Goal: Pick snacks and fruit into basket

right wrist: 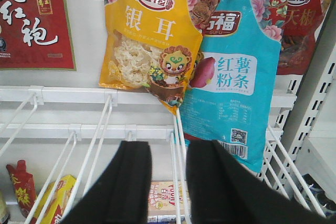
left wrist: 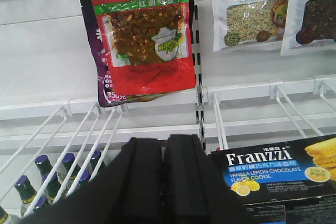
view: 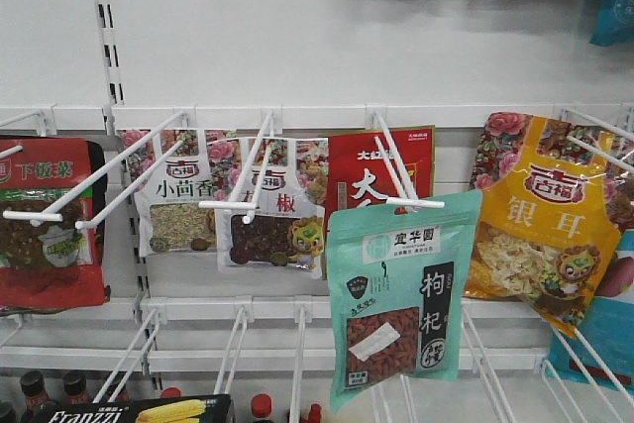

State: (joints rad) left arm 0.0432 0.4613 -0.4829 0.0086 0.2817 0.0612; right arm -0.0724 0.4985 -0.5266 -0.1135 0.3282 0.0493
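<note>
Right hand point(right wrist: 169, 150): spread apart, empty.
Yellow pouch point(right wrist: 149, 40): your 12 o'clock, hanging upright.
Left hand point(left wrist: 163, 145): pinched closed, empty.

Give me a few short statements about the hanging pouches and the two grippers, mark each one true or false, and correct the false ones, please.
1. The glossy teal plastic pouch hangs at the front end of a white wire hook. True.
2. The right gripper is shut on the yellow plastic pouch. False: it is open, below the pouch in its wrist view, and holds nothing.
3. The left gripper is shut and sits below the red plastic pouch. True.
4. The blue cardboard Franzzi cookie box hangs from a hook. False: it lies lower, under the wire hooks.
</note>
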